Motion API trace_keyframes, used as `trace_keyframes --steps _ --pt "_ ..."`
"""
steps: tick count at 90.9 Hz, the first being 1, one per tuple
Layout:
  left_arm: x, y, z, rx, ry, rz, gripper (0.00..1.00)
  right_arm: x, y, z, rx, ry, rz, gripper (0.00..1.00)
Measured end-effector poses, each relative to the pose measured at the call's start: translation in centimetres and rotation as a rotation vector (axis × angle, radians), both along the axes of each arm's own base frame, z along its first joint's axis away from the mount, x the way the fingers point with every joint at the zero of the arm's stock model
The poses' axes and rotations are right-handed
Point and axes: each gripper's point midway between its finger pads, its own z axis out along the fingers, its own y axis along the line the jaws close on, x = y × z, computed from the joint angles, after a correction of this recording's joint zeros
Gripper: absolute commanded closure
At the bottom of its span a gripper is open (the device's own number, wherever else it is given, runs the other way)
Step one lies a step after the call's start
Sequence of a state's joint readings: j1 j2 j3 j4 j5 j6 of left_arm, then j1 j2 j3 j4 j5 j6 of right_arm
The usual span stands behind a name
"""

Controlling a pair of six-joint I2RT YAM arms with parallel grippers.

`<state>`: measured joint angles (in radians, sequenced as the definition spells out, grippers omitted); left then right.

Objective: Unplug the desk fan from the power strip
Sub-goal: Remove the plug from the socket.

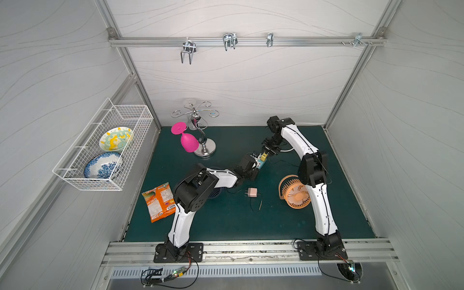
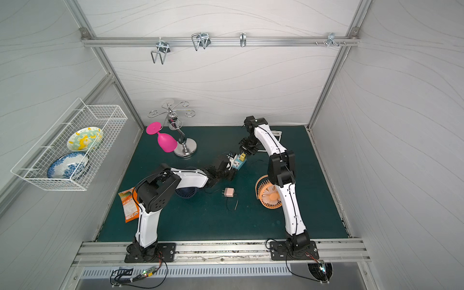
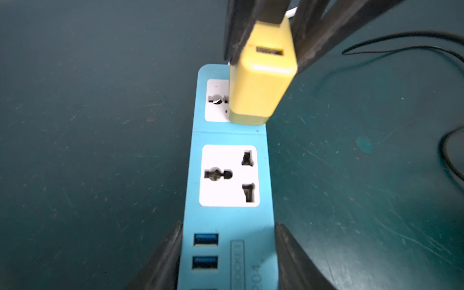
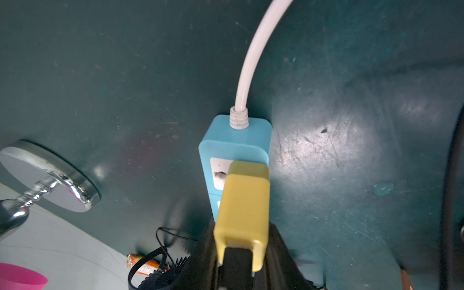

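2 arms, left arm (image 1: 179, 223) and right arm (image 1: 324, 216): white shells, black joint housings (image 1: 194, 194), the left elbow's drilled with round holes. Thin black cables (image 1: 327, 200) ran along shells. Black base plate (image 1: 178, 252) under each, screwed. Left gripper (image 3: 227, 226) black, scuffed.

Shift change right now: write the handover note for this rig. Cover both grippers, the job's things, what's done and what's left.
Left gripper: shut on the power strip at its USB end.
Right gripper: shut on the yellow adapter, which sits tilted at the socket nearest the white cord.
Done: both grips are set.
Left: pull the adapter clear. Its prongs are hidden, so I cannot tell whether it is free.
Elsewhere: the orange fan and a pink adapter lie on the mat, ungripped.
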<state>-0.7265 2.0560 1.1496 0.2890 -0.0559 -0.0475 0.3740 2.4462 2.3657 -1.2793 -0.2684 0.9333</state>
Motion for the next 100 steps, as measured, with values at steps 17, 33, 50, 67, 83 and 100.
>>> trace_keyframes --steps 17,33,50,67,83,100 --pt "0.0 0.0 0.0 0.002 -0.001 -0.001 0.89 -0.3 0.5 0.2 -0.028 -0.019 0.028 1.00" --pt "0.1 0.1 0.0 -0.001 0.002 0.012 0.90 -0.5 1.2 0.4 -0.120 -0.082 0.086 1.00" --pt "0.0 0.1 0.0 -0.004 0.006 0.014 0.91 -0.4 1.4 1.5 -0.138 -0.094 0.093 1.00" --pt "-0.2 -0.1 -0.1 -0.005 0.009 0.010 0.90 0.2 2.2 1.3 -0.081 -0.082 0.068 1.00" --pt "-0.2 -0.1 0.0 -0.004 0.007 0.012 0.90 0.4 1.8 1.1 -0.052 -0.068 0.054 1.00" --pt "-0.2 -0.1 -0.1 -0.002 0.006 0.012 0.89 0.4 1.0 1.2 -0.037 -0.060 0.038 1.00"
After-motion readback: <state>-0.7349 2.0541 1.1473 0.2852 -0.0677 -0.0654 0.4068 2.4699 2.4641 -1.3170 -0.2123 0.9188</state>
